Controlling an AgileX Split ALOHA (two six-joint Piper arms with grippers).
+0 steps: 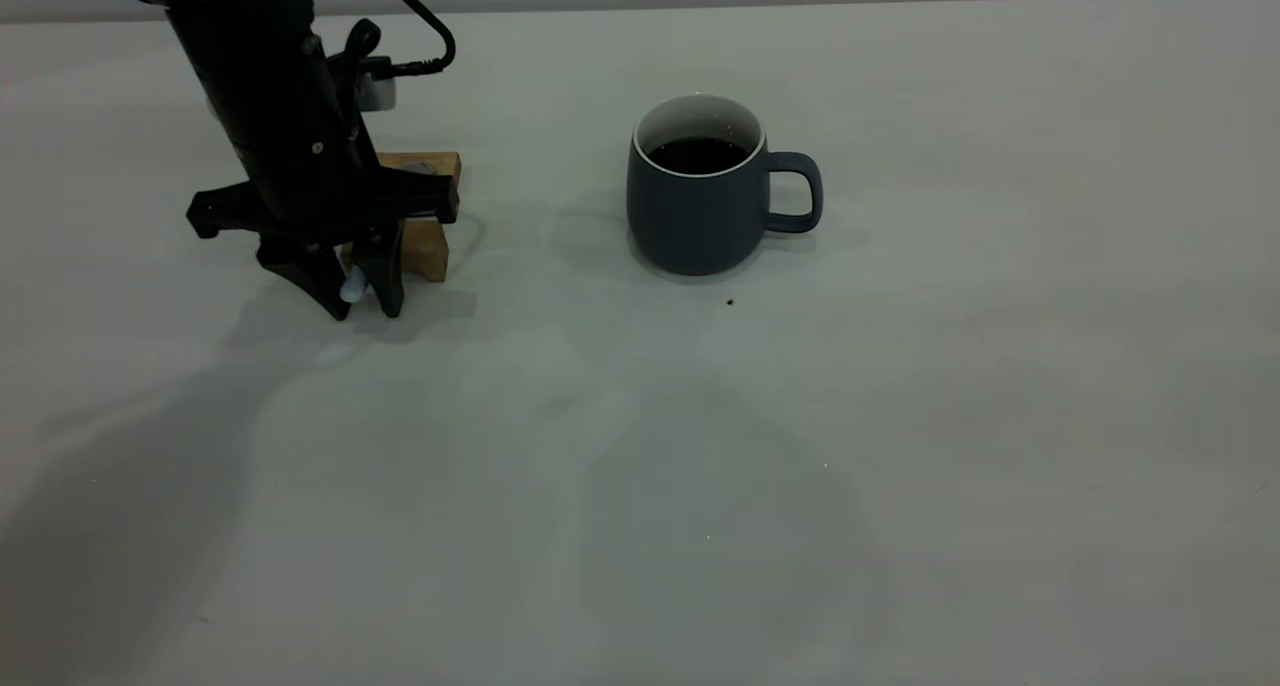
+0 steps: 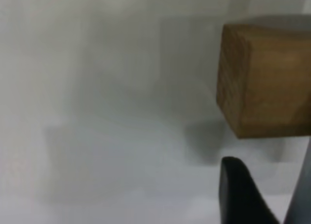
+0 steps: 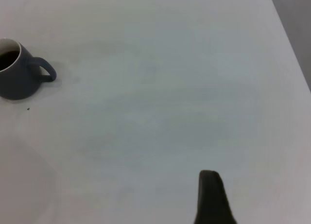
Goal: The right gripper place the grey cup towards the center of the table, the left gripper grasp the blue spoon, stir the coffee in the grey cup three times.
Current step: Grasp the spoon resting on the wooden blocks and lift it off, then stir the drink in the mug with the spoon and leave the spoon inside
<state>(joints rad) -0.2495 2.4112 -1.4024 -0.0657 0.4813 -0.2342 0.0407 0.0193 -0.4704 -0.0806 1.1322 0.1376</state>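
The grey cup stands upright near the middle of the table, handle toward the right, with dark coffee inside. My left gripper reaches down to the table at the left. It is closing on the pale handle of the blue spoon. The spoon's neck is hidden behind the arm, but its bowl shows just right of the arm, on a wooden block. My right gripper hangs well off to the right of the cup, open and holding nothing, with only one fingertip showing.
Wooden blocks sit right behind the left gripper and fill one side of the left wrist view. A tiny dark speck lies just in front of the cup.
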